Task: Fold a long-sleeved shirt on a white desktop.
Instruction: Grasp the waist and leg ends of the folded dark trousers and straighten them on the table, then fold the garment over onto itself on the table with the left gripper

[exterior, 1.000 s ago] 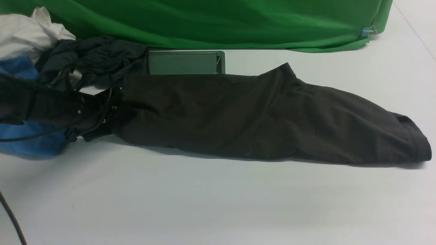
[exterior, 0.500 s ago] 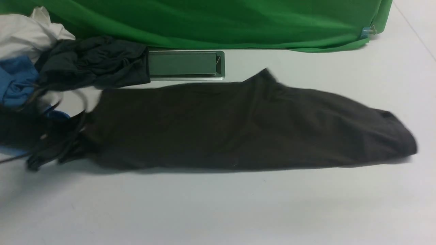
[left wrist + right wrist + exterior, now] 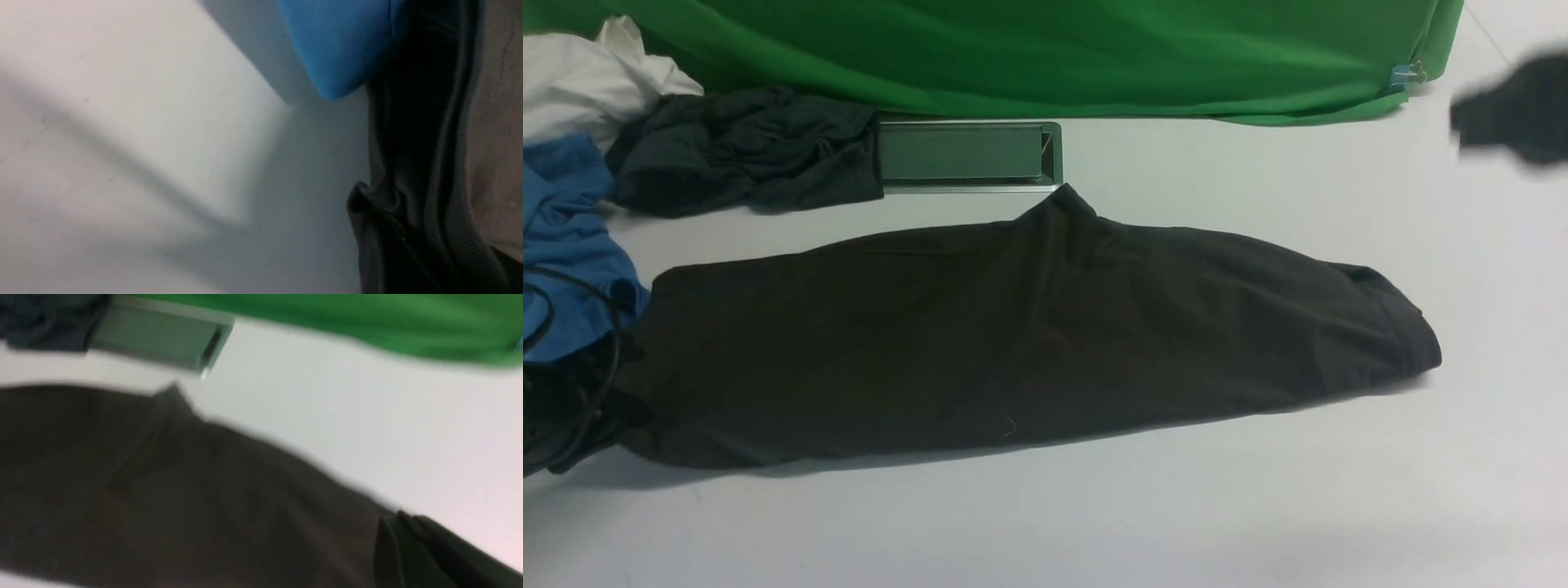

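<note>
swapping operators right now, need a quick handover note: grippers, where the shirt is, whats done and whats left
Left gripper: out of clear view at the near left edge by the shirt's end; shut, and a grip on cloth cannot be confirmed.
Right gripper: blurred, in the air at far right, shut, holding nothing visible.
Long-sleeved shirt: lies on the white desktop as a long band running left to right, in front of the grey hatch.
Done: folded lengthwise into a strip.
Left: fold the strip end over end into a compact stack.

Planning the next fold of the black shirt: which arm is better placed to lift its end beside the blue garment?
Left, probably. Its wrist camera looks straight at the black shirt beside the blue garment; the right arm hangs far off.
</note>
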`<state>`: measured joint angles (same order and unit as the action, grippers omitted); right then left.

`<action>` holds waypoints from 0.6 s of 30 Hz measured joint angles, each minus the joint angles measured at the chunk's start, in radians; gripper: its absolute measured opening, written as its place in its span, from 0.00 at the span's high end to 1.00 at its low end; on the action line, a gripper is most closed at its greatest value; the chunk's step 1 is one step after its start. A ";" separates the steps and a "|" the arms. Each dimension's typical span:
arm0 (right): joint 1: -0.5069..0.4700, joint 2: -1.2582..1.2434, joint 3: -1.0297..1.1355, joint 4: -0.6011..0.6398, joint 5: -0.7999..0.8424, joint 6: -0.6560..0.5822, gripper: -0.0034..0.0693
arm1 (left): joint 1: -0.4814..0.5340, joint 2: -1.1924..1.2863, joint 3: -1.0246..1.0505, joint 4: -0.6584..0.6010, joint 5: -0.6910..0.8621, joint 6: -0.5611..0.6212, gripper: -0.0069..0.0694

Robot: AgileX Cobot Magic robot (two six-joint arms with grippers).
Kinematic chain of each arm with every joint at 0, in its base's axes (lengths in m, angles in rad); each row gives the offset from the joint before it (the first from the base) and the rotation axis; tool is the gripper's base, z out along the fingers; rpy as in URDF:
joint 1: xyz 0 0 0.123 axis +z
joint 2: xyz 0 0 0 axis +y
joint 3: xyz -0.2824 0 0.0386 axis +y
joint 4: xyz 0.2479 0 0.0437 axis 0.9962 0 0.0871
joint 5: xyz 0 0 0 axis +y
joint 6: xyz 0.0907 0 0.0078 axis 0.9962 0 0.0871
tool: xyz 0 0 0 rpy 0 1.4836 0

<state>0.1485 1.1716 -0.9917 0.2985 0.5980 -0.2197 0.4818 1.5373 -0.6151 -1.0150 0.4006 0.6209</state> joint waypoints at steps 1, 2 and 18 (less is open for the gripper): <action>0.000 -0.025 0.026 0.012 -0.001 -0.005 0.92 | 0.000 0.000 -0.006 -0.017 0.007 0.019 0.82; 0.000 -0.059 0.057 0.022 -0.007 -0.011 0.92 | 0.000 0.000 -0.024 -0.060 0.038 0.058 0.82; 0.016 -0.385 0.000 0.036 0.047 -0.043 0.92 | -0.521 0.062 -0.630 -0.490 0.155 0.215 0.82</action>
<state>0.1645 0.7870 -0.9921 0.3349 0.6446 -0.2624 -0.0389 1.5996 -1.2446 -1.5046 0.5558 0.8355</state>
